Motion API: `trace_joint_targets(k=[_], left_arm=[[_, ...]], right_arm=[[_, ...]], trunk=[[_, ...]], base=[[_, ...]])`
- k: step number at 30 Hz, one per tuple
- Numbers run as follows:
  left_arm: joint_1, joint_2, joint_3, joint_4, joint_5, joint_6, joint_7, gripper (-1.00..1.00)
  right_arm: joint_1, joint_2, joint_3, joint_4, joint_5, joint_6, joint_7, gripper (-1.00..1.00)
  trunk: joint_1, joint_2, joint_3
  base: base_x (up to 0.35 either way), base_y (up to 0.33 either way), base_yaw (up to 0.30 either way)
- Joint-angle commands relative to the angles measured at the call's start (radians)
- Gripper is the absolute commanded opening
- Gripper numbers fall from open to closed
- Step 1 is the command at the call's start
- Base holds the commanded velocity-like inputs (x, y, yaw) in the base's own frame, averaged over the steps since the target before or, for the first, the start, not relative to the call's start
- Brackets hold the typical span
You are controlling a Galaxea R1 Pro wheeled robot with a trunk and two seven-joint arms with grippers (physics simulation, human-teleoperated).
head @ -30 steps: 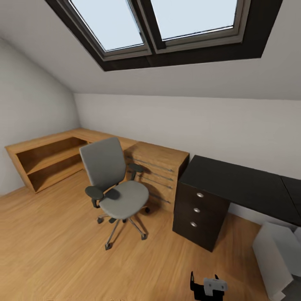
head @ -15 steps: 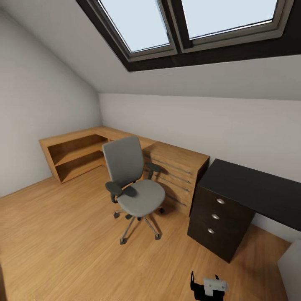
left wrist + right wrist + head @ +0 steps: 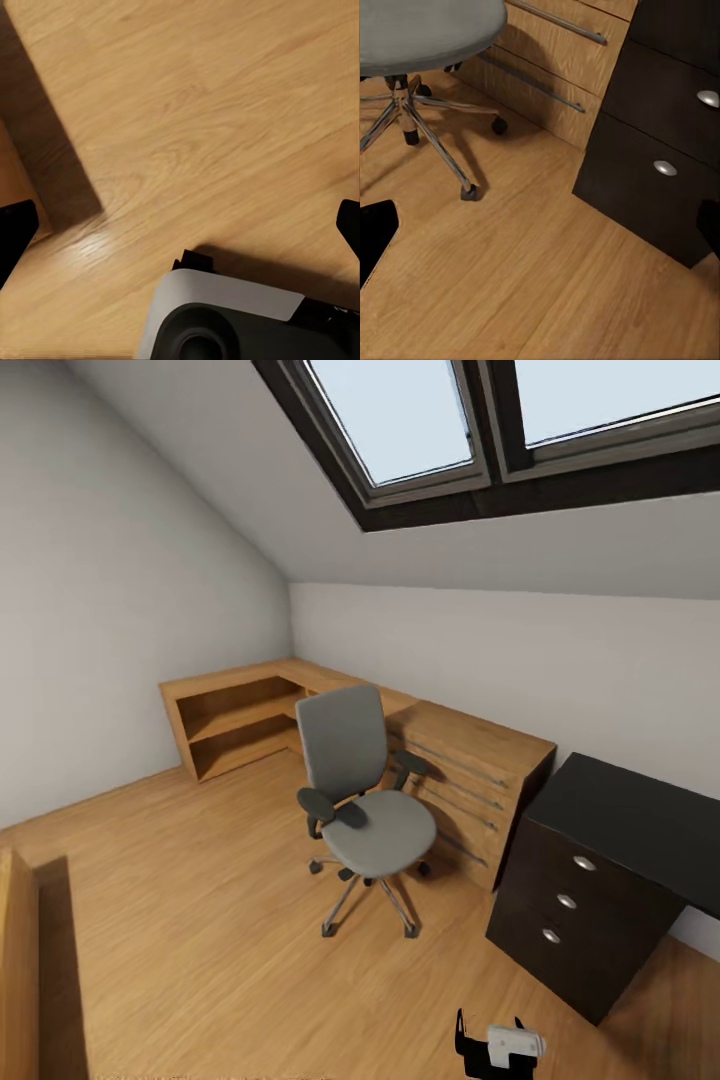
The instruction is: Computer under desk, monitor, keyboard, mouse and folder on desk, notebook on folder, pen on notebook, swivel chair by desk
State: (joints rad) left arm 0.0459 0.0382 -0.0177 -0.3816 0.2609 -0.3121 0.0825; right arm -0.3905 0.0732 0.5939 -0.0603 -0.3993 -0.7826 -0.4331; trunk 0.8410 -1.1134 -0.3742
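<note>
Camera panned left | swivel chair [image 3: 362, 800] one, centre, seat bare | right gripper [image 3: 540, 232] spread wide, chair upper left; left gripper [image 3: 180, 225] likewise agape | desk [image 3: 640, 830] right

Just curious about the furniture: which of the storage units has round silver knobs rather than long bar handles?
The black three-drawer unit under the black desk top; the neighbouring wooden drawer cabinet carries long metal bars.

bedroom [image 3: 150, 560]: attic room, sloped grey ceiling, black-framed skylight, light wood floor
swivel chair [image 3: 365, 815]: grey, black armrests, upright on its castors (seat looks bare), a bit apart from the desk
desk [image 3: 640, 825]: black top, black three-drawer unit under it
</note>
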Motion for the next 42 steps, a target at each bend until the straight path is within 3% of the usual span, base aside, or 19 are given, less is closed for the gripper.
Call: trace_joint_targets(k=[1,19,42], left_arm=[[0.000,0.000,-0.002,-0.002,0.001,-0.001,0.004,1.00],[0.000,-0.003,-0.002,-0.002,0.000,-0.001,0.003,1.00],[0.001,-0.002,-0.002,-0.002,0.001,-0.001,0.005,1.00]], right_arm=[[-0.001,0.000,0.009,0.000,-0.004,-0.001,-0.006,1.00],[-0.001,0.000,0.010,0.001,-0.002,-0.002,-0.007,1.00],[-0.001,0.000,0.009,0.002,-0.002,-0.001,-0.007,1.00]], trunk=[[0.000,-0.001,-0.001],[0.000,-0.001,-0.009],[0.000,-0.001,-0.018]], base=[[0.000,0.000,0.300],[0.017,0.000,0.300],[0.315,0.000,0.300]])
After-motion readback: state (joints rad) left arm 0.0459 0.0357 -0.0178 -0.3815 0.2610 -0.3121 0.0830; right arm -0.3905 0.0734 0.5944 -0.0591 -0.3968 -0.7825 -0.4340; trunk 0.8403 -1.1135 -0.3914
